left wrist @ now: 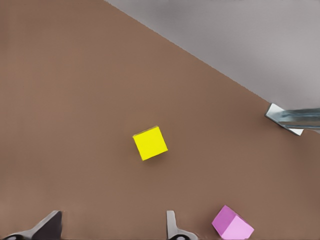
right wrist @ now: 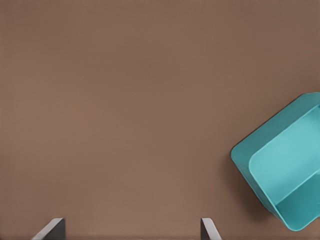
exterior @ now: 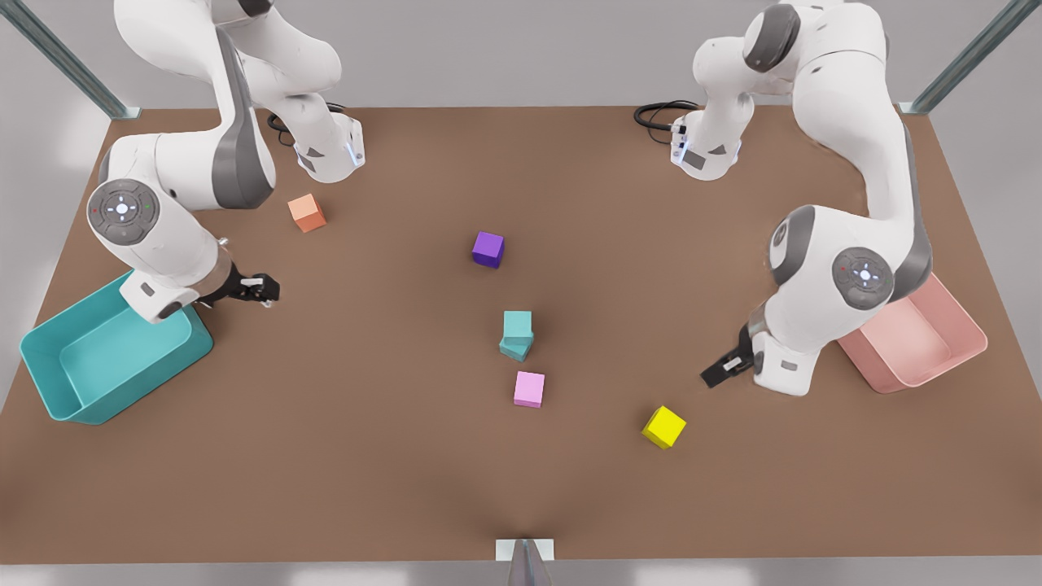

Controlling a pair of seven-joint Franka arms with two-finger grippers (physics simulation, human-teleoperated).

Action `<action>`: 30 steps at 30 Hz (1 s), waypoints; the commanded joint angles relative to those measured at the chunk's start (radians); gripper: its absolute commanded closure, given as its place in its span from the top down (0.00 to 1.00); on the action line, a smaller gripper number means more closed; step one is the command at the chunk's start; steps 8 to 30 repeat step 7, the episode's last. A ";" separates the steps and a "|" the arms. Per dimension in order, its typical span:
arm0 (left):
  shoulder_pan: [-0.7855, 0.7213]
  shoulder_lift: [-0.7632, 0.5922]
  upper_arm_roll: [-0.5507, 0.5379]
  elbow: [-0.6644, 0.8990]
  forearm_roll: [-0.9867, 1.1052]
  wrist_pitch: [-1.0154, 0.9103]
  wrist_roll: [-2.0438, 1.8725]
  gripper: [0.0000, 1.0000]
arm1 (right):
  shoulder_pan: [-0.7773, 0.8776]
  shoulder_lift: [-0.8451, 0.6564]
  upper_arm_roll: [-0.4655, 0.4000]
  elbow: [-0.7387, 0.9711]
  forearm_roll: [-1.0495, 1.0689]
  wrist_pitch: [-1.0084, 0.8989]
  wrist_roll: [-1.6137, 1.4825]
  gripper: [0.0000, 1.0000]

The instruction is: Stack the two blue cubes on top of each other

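Resting left gripper [exterior: 716, 374]: it sits at the lower right of the front view, beside the pink bin [exterior: 969, 346], holding nothing. In the left wrist view its fingertips [left wrist: 172, 227] stand wide apart above bare table, with the yellow cube [left wrist: 150, 143] and the pink cube [left wrist: 232, 223] ahead of it.
Right gripper [exterior: 264, 289]: it hangs at the left of the front view, just beside the teal bin [exterior: 45, 370], empty. In the right wrist view its fingertips [right wrist: 207, 229] are spread apart over the table, with the bin at the frame's right edge.
Blue cubes: the upper blue cube [exterior: 518, 324] sits on the lower blue cube [exterior: 514, 350] near the middle of the front view, well apart from both grippers. The upper one is twisted and set slightly off the lower one, yet it looks level.
Neighbours: the pink cube lies just below the stack in the frame, the purple cube [exterior: 488, 249] above it, the yellow cube toward the lower right, and the orange cube [exterior: 307, 213] at the upper left.
Progress: the stack appears built and released, so the task looks finished.
Left to do: judging by this, nothing beyond both arms keeping clear; the offset is the one doubt, as a nudge could topple the top cube.
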 commanded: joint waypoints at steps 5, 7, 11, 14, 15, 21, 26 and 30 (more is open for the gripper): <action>0.000 -0.235 0.086 -0.129 -0.003 -0.442 0.659 1.00 | 0.002 0.004 0.000 0.001 -0.001 -0.007 -0.051 1.00; -0.002 -0.235 0.086 -0.129 -0.006 -0.442 0.659 1.00 | 0.002 0.004 0.000 0.001 -0.001 -0.007 -0.051 1.00; -0.002 -0.235 0.086 -0.129 -0.006 -0.442 0.659 1.00 | 0.002 0.004 0.000 0.001 -0.001 -0.007 -0.051 1.00; -0.002 -0.235 0.086 -0.129 -0.006 -0.442 0.659 1.00 | 0.002 0.004 0.000 0.001 -0.001 -0.007 -0.051 1.00; -0.002 -0.235 0.086 -0.129 -0.006 -0.442 0.659 1.00 | 0.002 0.004 0.000 0.001 -0.001 -0.007 -0.051 1.00; -0.002 -0.235 0.086 -0.129 -0.006 -0.442 0.659 1.00 | 0.002 0.004 0.000 0.001 -0.001 -0.007 -0.051 1.00; -0.002 -0.235 0.086 -0.129 -0.006 -0.442 0.659 1.00 | 0.002 0.004 0.000 0.001 -0.001 -0.007 -0.051 1.00; -0.002 -0.235 0.086 -0.129 -0.006 -0.442 0.659 1.00 | 0.002 0.004 0.000 0.001 -0.001 -0.007 -0.051 1.00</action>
